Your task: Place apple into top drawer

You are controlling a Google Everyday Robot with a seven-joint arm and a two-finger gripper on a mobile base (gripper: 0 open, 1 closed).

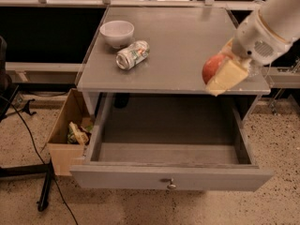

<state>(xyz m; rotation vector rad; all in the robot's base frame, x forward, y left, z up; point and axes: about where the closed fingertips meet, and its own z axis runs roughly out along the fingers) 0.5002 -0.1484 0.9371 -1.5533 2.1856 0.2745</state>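
Observation:
My gripper (220, 73) is shut on the red-orange apple (210, 68) and holds it in the air above the table's front right edge, just over the back right part of the drawer. One pale yellow finger (228, 76) covers the apple's right side. The top drawer (171, 179) is pulled wide open below the tabletop, grey, with a small round metal knob (171, 184) at the centre of its front panel. Its inside is bare.
A white bowl (117, 33) and a crushed can (133, 55) lying on its side are on the grey tabletop (178, 41) at the left. A brown cardboard box (70, 132) with trash stands on the floor left of the drawer. Black cables (28, 139) run at the far left.

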